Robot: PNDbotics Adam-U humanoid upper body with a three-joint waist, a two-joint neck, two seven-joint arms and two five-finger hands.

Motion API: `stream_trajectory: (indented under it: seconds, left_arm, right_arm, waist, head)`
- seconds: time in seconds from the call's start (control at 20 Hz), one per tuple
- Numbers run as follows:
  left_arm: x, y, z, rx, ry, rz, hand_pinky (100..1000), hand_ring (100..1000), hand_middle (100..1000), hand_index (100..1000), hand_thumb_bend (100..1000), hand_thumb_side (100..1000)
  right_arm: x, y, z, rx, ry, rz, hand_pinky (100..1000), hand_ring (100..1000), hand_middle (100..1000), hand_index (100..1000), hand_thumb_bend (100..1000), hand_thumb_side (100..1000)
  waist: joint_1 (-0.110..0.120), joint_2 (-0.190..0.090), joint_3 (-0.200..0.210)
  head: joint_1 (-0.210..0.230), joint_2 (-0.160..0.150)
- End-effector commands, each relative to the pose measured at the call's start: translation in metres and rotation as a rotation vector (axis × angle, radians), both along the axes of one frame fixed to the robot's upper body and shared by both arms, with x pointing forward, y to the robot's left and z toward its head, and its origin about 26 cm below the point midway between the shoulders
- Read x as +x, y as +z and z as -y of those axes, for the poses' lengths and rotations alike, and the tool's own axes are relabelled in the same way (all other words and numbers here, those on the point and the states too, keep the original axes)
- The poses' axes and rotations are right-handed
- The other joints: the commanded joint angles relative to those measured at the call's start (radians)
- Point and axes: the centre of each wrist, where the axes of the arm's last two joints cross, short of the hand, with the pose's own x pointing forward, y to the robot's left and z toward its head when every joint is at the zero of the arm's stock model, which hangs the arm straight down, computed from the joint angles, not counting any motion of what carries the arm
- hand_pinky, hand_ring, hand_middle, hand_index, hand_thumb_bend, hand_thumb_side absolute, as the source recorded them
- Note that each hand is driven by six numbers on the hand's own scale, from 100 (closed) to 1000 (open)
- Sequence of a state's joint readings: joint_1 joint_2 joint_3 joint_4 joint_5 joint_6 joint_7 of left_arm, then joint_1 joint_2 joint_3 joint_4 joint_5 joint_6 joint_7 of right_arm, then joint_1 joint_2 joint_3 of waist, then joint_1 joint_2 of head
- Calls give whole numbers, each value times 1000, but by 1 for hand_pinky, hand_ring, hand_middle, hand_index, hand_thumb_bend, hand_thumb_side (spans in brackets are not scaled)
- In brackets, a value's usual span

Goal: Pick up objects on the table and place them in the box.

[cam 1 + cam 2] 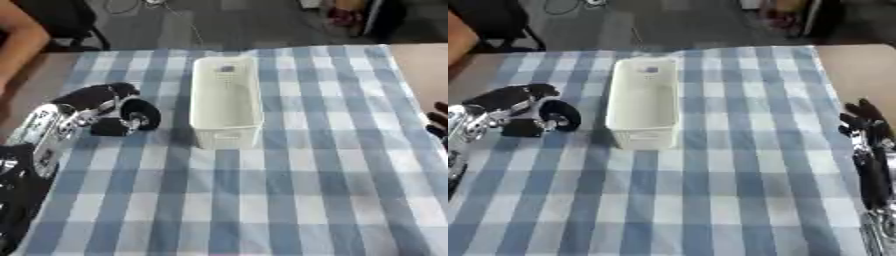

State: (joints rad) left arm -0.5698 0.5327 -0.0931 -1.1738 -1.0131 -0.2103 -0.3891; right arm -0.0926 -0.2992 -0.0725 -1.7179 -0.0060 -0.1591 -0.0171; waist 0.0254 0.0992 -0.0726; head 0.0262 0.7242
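No readable text, labels, brands or nos. anywhere. Only candidate: a small grey patch on the inside far wall of the white box (226,102), poss. a sticker or moulded mark, too blurred to read. Blue/white checked cloth (306,190): pattern only, no print. Left hand (109,107) & its silver forearm: no legible markings. Right hand (866,125), right edge: same, nothing legible. Far bkgd beyond the table: reddish item at far right, no lettering that can be made out.
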Motion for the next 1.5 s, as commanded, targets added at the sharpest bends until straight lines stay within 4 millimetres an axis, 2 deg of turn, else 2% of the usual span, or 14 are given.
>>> stream_trajectory:
  seconds: [0.05, 0.85, 0.95, 1.1, 1.15, 1.2, 1.25, 1.3, 1.5]
  left_arm:
    - [3, 14, -8, 46, 4, 19, 1000, 997, 1000, 1000, 877, 773]
    - [14, 4, -7, 127, 6, -24, 1000, 995, 1000, 1000, 890, 760]
    - [15, 3, -6, 135, 5, -26, 1000, 992, 1000, 1000, 878, 764]
    - [16, 4, -4, 130, 1, 10, 1000, 958, 964, 1000, 753, 702]
    - [15, 3, -4, 128, 0, 21, 1000, 962, 971, 1000, 772, 706]
    - [16, 3, -3, 124, -1, 33, 1000, 940, 937, 1000, 660, 700]
    - [15, 3, -3, 120, -2, 45, 1000, 933, 927, 1000, 627, 700]
    - [15, 3, -3, 111, -2, 62, 993, 899, 880, 960, 479, 699]
    - [14, 7, -2, 59, 8, 189, 845, 713, 663, 712, 105, 699]
  right_arm:
    - [1, 7, 1, -15, 10, 22, 871, 875, 866, 973, 100, 711]
    - [1, 7, 0, -15, 14, 19, 870, 875, 865, 973, 100, 710]
    - [1, 7, 0, -14, 14, 19, 870, 875, 865, 973, 100, 710]
    - [1, 7, 0, -14, 14, 20, 870, 875, 865, 973, 100, 710]
    - [2, 7, 0, -14, 14, 20, 870, 875, 865, 973, 100, 711]
    - [1, 7, 0, -14, 15, 20, 870, 875, 865, 973, 100, 711]
    - [1, 7, 0, -14, 15, 20, 870, 875, 865, 973, 100, 711]
    - [1, 7, 0, -14, 15, 20, 870, 875, 865, 972, 100, 710]
    - [2, 7, 0, -13, 14, 20, 870, 875, 865, 972, 100, 710]
  waist:
    - [0, -11, -1]
    - [0, -10, -5]
    - [0, -10, -5]
    - [0, -10, -6]
    - [0, -9, -6]
    - [0, -9, -6]
    - [0, -9, -6]
    - [0, -9, -6]
    - [0, -9, -6]
  head:
    - [2, -9]
    - [4, -9]
    - [4, -9]
    - [3, -10]
    - [3, -11]
    - [3, -11]
    - [3, -11]
    - [3, -12]
    - [1, -12]
